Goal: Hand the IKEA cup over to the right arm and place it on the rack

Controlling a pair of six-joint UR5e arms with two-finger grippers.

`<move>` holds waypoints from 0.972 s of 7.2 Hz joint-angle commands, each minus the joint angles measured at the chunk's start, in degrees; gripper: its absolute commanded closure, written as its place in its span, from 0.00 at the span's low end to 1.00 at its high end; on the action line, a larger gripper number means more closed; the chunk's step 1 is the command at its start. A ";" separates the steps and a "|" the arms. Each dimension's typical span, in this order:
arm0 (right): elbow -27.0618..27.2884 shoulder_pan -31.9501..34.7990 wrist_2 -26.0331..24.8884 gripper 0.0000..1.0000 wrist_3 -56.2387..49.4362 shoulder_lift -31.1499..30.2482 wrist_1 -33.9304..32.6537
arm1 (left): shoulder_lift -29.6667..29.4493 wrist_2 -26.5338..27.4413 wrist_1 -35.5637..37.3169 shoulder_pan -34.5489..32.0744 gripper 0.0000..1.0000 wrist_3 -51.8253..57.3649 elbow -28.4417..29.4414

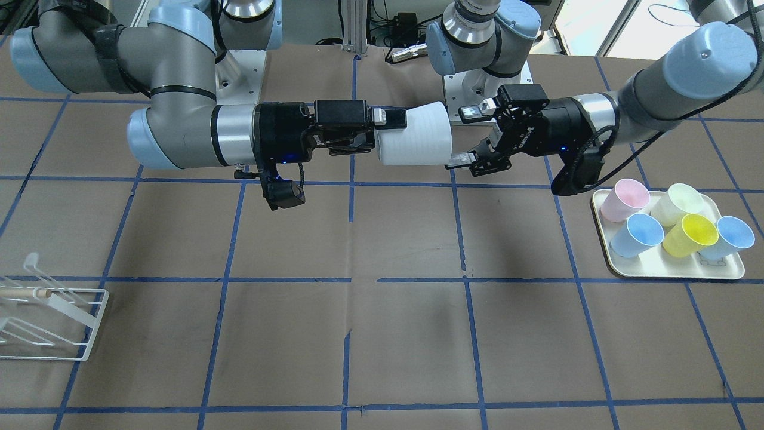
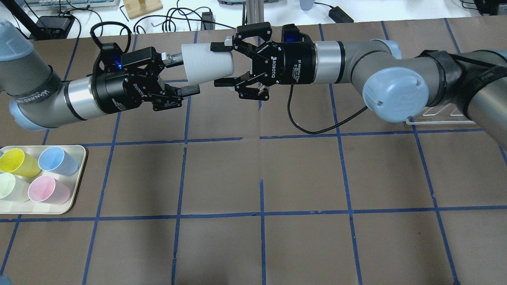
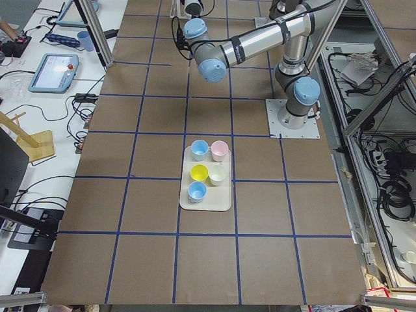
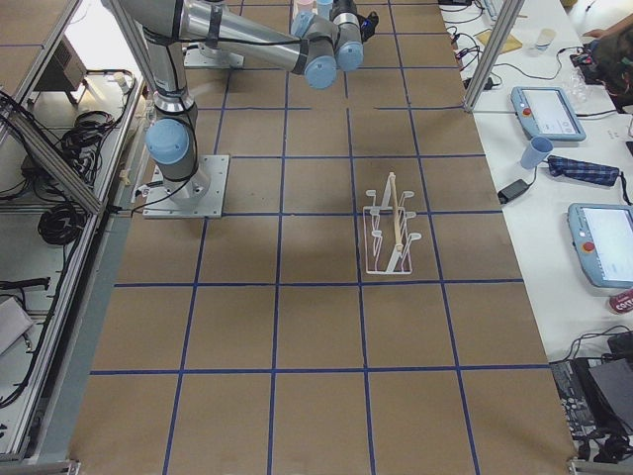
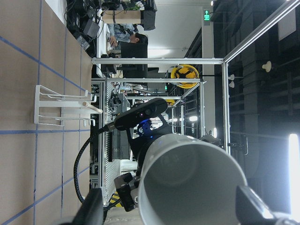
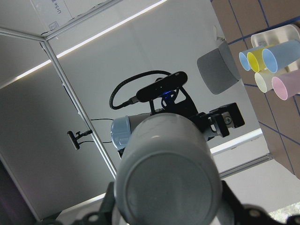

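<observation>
The pale grey IKEA cup point(image 1: 418, 140) hangs on its side in mid-air between the two grippers, over the far middle of the table. It also shows in the overhead view point(image 2: 206, 65). My right gripper point(image 2: 222, 64) is shut on its narrow base end; the right wrist view shows the cup's base point(image 6: 166, 187) between the fingers. My left gripper point(image 2: 184, 75) is open at the rim end, its fingers spread wider than the cup's mouth point(image 5: 187, 187). The white wire rack point(image 1: 54, 322) stands on the table on my right side.
A cream tray point(image 1: 668, 272) on my left side holds pink, cream, yellow and two light blue cups. The rack also shows in the exterior right view point(image 4: 391, 233). The brown table has blue tape grid lines.
</observation>
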 commanded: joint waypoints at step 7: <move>0.16 -7.42 -10.70 0.60 5.75 -4.23 -0.32 | 2.11 3.40 -2.70 3.40 0.01 -5.97 5.85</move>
